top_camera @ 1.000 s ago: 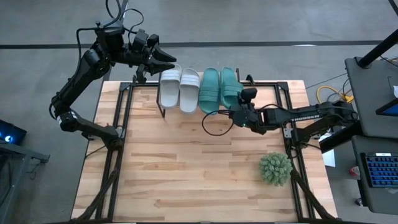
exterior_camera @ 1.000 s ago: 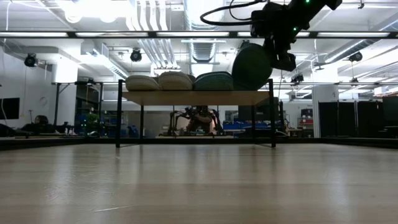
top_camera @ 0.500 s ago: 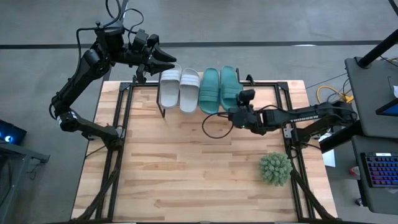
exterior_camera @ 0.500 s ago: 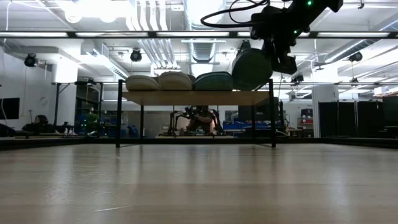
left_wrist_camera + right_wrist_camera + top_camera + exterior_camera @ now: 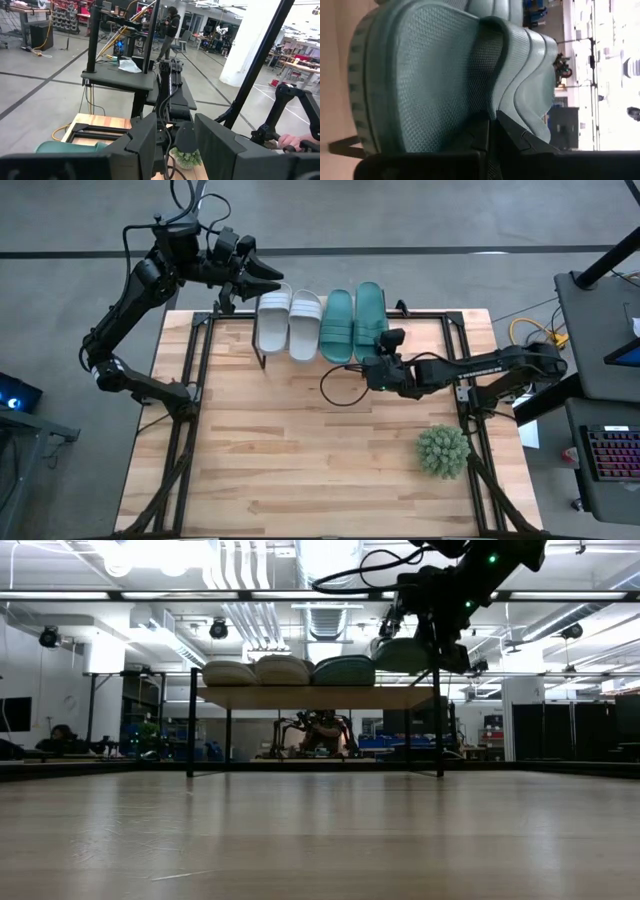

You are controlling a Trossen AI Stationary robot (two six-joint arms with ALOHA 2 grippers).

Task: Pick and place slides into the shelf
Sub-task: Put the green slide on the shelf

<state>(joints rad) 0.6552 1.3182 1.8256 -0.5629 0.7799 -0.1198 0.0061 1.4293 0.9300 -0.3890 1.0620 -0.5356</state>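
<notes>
On the shelf [image 5: 300,697] at the table's far edge lie two pale slides [image 5: 288,323] and a teal slide [image 5: 337,326], soles down, side by side. A second teal slide [image 5: 371,315] lies at the row's right end, with my right gripper [image 5: 374,363] shut on its toe end from the near side. In the low view this slide's near end is still raised off the shelf top. Past the shelf's left end my left gripper [image 5: 268,277] is raised, pointing level, open and holding nothing. My right gripper pinches the teal slide at its toe end between the two fingers, which meet there. It comes from the table's near side, slanting a little down, along the slide's length. The slide is still tilted, its near end held up above the shelf top, beside the other teal slide.
A spiky green plant ball [image 5: 442,450] sits on the table's right near part. Black frame rails [image 5: 195,380] run along both sides of the tabletop. A dark cable loop [image 5: 335,385] hangs by the right arm. The table's middle and near part are bare wood.
My right gripper has sunk and shifted a little toward the table's left, staying shut. The teal slide it holds has tipped from steeply tilted, toe up, down to a slighter tilt, its heel end staying on the shelf top.
</notes>
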